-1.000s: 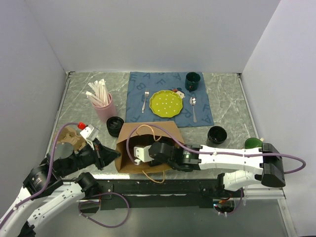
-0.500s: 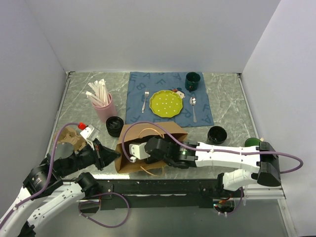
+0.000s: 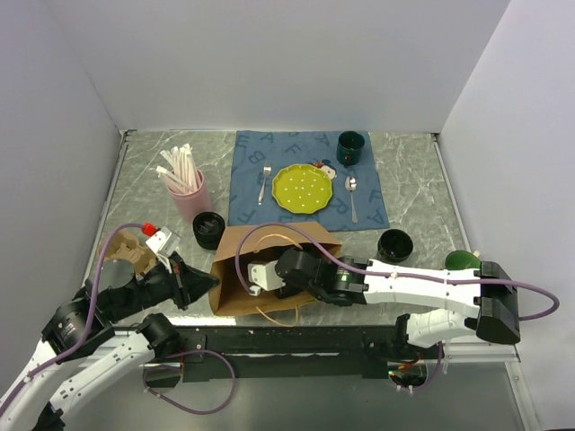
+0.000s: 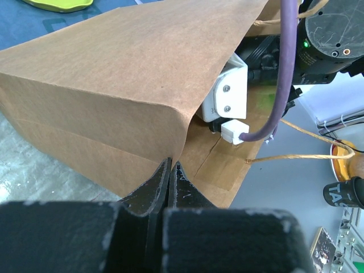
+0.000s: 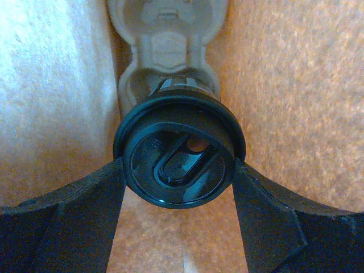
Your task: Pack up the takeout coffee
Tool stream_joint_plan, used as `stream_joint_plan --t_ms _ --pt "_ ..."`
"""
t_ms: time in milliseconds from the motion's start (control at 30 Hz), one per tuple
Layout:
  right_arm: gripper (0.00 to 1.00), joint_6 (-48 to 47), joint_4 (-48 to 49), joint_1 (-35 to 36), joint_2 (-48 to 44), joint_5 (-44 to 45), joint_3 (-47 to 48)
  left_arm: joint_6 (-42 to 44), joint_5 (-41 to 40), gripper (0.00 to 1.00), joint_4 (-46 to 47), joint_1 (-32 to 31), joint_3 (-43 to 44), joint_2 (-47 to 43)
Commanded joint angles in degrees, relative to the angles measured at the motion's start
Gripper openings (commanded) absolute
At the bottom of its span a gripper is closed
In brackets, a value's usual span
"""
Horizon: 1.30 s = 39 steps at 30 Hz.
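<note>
Marbled table (image 3: 144, 180), white walls (image 3: 269, 63) — coffee (image 5: 179, 159) in bag (image 3: 230, 294)

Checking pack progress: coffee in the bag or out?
In. The takeout coffee sits in the right claw, with paper bag walls on both sides.

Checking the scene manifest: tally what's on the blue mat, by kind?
plate: 1
fork: 1
spoon: 1
dark green mug: 1
small item at the plate's rim, too small to identify: 1
Total on the blue mat: 5
</note>
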Motion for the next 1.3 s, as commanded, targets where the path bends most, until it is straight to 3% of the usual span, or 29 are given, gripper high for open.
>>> stream_joint_plan --t_ms 0,1267 --pt "0.49 -0.7 3.3 -0.8 -0.9 -1.8 -0.5 -0.2 1.6 0.01 2.3 0.2 0.0 -0.2" --pt "0.49 -1.1 10.1 -4.4 6.7 -5.0 -0.6 -0.9 1.2 0.01 0.4 0.2 0.9 -0.5"
